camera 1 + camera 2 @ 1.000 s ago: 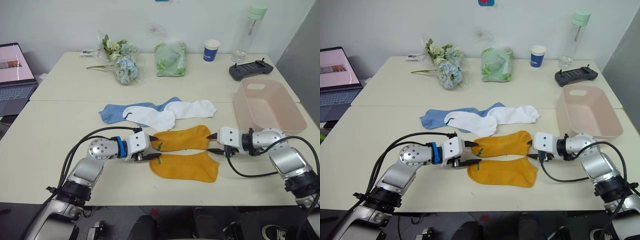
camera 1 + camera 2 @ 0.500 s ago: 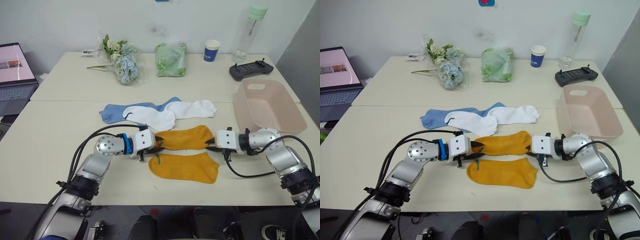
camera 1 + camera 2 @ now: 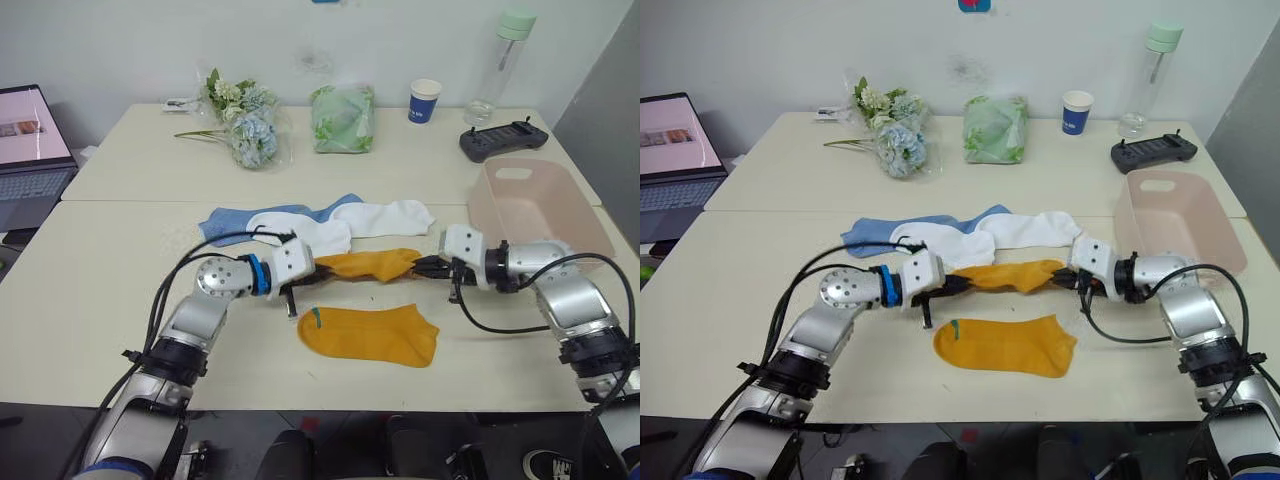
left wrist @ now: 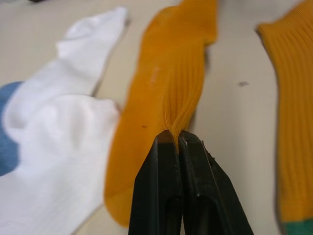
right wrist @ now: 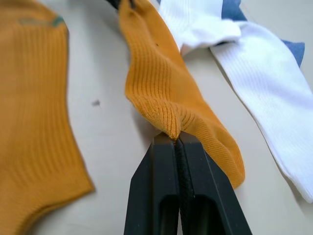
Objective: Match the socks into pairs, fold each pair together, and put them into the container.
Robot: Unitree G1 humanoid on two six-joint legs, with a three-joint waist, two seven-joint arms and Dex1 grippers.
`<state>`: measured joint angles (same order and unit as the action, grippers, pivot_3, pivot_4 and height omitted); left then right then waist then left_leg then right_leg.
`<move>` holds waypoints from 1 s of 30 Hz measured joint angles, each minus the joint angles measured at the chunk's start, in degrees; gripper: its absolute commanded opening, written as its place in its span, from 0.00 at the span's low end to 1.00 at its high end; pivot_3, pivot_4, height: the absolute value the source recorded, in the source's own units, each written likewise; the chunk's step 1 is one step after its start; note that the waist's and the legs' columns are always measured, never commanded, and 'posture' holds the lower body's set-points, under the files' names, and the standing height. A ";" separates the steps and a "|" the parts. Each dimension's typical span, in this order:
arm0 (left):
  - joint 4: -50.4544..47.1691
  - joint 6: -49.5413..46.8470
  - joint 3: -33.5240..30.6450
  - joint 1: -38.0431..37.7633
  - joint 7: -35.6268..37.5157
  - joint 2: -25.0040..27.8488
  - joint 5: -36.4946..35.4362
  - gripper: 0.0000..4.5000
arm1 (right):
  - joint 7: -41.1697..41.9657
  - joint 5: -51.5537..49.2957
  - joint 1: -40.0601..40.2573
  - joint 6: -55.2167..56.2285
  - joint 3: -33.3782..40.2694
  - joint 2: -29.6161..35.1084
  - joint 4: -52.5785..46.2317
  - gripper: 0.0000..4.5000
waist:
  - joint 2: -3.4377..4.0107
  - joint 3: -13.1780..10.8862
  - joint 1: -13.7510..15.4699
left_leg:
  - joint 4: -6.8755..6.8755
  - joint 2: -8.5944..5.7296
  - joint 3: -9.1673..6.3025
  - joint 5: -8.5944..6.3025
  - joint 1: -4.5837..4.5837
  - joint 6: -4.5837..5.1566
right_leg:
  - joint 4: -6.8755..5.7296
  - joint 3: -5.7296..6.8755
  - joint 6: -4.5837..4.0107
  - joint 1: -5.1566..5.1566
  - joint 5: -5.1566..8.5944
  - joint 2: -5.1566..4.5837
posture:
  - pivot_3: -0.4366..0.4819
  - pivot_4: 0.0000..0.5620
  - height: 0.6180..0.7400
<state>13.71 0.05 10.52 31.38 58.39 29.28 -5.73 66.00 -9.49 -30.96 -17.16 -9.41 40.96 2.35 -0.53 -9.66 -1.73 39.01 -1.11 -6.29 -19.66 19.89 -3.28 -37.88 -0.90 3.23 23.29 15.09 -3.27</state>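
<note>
You've lifted one yellow sock point(image 3: 372, 265) (both pincers point(image 3: 312, 279) point(image 3: 425, 266) pinch it shut), so lay it on its twin point(image 3: 368, 335).

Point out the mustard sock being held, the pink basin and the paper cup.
held mustard sock point(image 3: 372, 265): left eye view, middle of its stretched body.
pink basin point(image 3: 592, 247): left eye view, near right rim.
paper cup point(image 3: 423, 101): left eye view, middle of its side.

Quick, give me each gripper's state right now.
Left gripper: closed, pinching one end of the yellow sock.
Right gripper: closed, pinching the other end of the same sock.
</note>
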 measured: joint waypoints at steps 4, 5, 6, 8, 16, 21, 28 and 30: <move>-7.30 -7.81 -1.01 -0.54 4.66 3.31 -5.46 0.01 | 1.58 -7.82 1.21 -13.27 2.12 3.18 -8.88 0.00 | 0.01 -0.01 -0.02 | -0.02 0.01 -0.09 0.00 0.06 0.00 | 0.04 -0.02 0.01 0.05 0.00 0.00 | 0.48 0.27 1.00; -11.42 -11.32 -1.24 -1.55 6.24 4.95 -7.89 0.01 | 2.22 -11.71 1.95 -18.77 3.45 4.75 -13.10 0.00 | 0.01 -0.01 -0.02 | -0.06 0.03 -0.15 0.00 0.08 0.00 | 0.09 -0.02 0.01 0.06 0.01 -0.01 | 0.48 0.27 1.00; -14.67 -14.25 -1.39 -2.28 7.16 5.90 -9.87 0.01 | 2.69 -14.72 2.52 -22.62 4.48 6.06 -16.32 0.00 | 0.01 0.00 0.01 | -0.07 0.04 -0.18 -0.01 0.07 0.01 | 0.12 0.00 0.02 0.04 0.01 0.00 | 0.48 0.27 1.00; -22.05 -21.40 -1.55 -4.54 8.49 8.16 -14.57 0.01 | 3.25 -20.90 4.14 -29.82 6.05 8.66 -22.86 0.00 | 0.00 0.00 0.03 | -0.07 0.03 -0.18 -0.04 0.07 0.06 | 0.14 -0.02 0.02 0.01 0.01 0.00 | 0.48 0.27 1.00; -39.50 -45.53 -5.23 -14.54 11.03 19.70 -33.12 0.01 | 3.90 -38.95 13.22 -46.50 11.10 16.06 -34.49 0.00 | -0.01 -0.01 0.04 | -0.04 0.12 -0.10 -0.17 -0.06 0.38 | -0.03 0.07 0.02 -0.11 0.02 0.09 | 0.48 0.27 1.00; -40.33 -48.13 -3.15 -18.27 9.70 19.96 -33.87 0.01 | 1.18 -43.40 18.57 -48.51 11.03 15.65 -37.49 0.00 | -0.03 -0.02 0.09 | -0.02 0.09 0.04 -0.12 -0.08 0.46 | -0.04 0.01 0.02 -0.13 0.02 0.09 | 0.48 0.27 1.00; -31.54 -44.30 2.38 -15.66 5.87 14.83 -26.39 0.01 | -2.50 -37.62 17.77 -44.20 5.91 12.20 -27.40 0.00 | -0.07 -0.02 0.09 | -0.02 0.06 0.06 -0.08 -0.07 0.49 | -0.06 0.01 0.00 -0.09 0.01 0.09 | 0.48 0.27 1.00; -29.32 -42.96 3.39 -14.10 5.84 14.58 -24.25 0.01 | -1.45 -33.84 16.82 -40.93 4.00 13.40 -24.39 0.00 | -0.07 -0.02 0.09 | -0.03 0.05 0.06 -0.08 -0.06 0.48 | -0.03 0.01 0.00 -0.08 0.01 0.08 | 0.48 0.27 1.00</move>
<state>-15.62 -42.92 13.92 17.28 64.23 43.86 -29.99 64.55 -43.33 -14.13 -58.10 -5.40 54.36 -22.04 -0.60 -9.69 -1.64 38.98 -1.06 -6.23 -19.74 19.83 -2.80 -37.91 -0.89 3.24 23.21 15.09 -3.19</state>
